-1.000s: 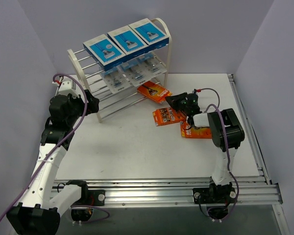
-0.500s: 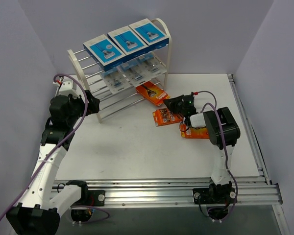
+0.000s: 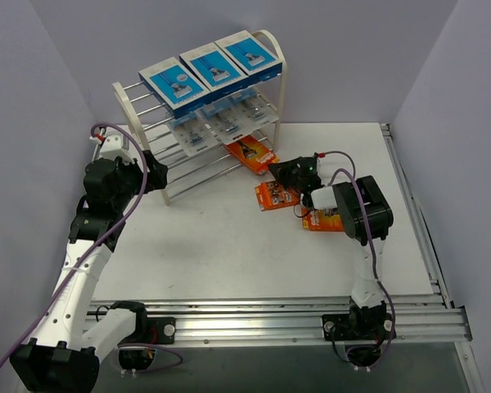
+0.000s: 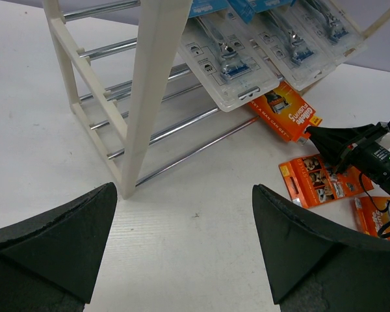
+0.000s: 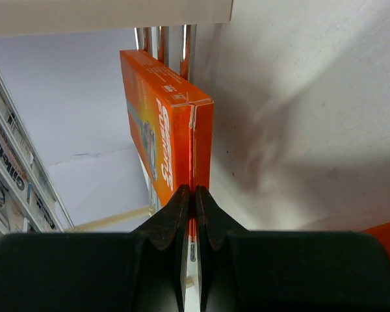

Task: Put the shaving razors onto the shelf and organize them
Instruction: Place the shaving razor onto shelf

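Note:
The shelf (image 3: 283,78) stands at the back left. Three blue boxes (image 3: 211,64) lie on its top tier and three clear blister packs (image 3: 221,123) on the tier below. My right gripper (image 3: 280,169) is shut on the edge flap of an orange pack (image 3: 251,151), whose far end reaches in among the lower rods. In the right wrist view the pack (image 5: 166,123) stands edge-on between the fingertips (image 5: 182,201). Two more orange packs (image 3: 277,195) (image 3: 326,219) lie flat on the table. My left gripper (image 3: 157,173) is open and empty by the shelf's near left post (image 4: 153,84).
Purple walls close in the white table (image 3: 229,246) on three sides. An aluminium rail (image 3: 409,188) runs along the right edge and another along the front. The right arm's cable (image 3: 348,168) loops above the orange packs.
My right gripper has moved left toward the shelf with the orange pack, and the pack has slid further in among the lower rods. The left arm has not moved.

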`<state>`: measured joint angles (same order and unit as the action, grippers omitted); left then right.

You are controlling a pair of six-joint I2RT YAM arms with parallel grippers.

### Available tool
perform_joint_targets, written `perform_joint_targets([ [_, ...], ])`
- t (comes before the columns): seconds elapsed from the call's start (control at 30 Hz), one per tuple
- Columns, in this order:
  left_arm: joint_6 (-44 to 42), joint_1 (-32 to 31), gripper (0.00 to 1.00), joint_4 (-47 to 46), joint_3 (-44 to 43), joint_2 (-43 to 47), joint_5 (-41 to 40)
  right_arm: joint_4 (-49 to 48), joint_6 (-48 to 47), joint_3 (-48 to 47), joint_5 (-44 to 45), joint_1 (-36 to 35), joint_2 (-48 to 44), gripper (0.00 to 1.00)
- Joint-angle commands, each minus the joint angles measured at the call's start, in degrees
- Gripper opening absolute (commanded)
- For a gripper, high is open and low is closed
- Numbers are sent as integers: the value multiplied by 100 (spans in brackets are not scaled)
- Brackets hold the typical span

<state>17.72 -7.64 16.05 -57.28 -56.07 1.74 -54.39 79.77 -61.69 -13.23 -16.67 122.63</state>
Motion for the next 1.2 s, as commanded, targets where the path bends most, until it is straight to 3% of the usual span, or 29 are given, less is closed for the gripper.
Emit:
perform_joint_targets([
  [0.0,-66,-45,94,-296,6,44,-24,-63,109,-352,224,-91,15,0],
  [1.17,-119,-273,94,-261,-38,-44,-16,218,505,-1055,1033,-302,376,0],
])
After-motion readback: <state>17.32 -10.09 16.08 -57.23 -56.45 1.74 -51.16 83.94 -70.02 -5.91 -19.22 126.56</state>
